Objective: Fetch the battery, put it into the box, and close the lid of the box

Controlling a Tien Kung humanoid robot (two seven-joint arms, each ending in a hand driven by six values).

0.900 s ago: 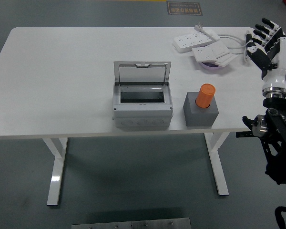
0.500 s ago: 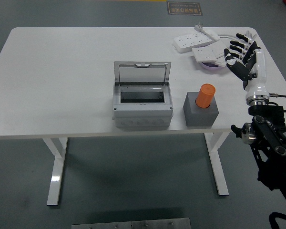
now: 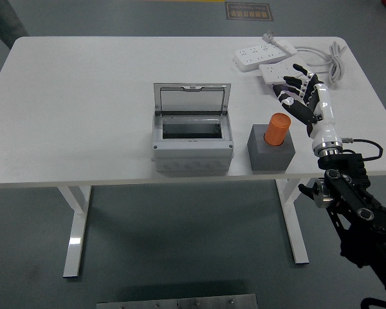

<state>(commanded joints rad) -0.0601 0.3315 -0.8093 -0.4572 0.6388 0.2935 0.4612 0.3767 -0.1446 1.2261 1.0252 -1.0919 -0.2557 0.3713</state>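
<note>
Battery (image 3: 277, 129), orange cylinder, stands upright in grey block holder (image 3: 271, 148) on worktop (image 3: 83, 96), just right of the box (image 3: 192, 137). Right robot hand (image 3: 300, 96) has swung in from the worktop's far right edge & now sits just right of the battery, fingers spread, gripping nothing, not touching yet. So the reach is nearly done, grasp comes next. Box lid (image 3: 192, 98) up, inside looks empty. Left arm not visible

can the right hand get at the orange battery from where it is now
Probably yes. The right hand hovers with fingers spread just right of the orange battery, which stands upright in its grey holder with nothing between them.
</note>
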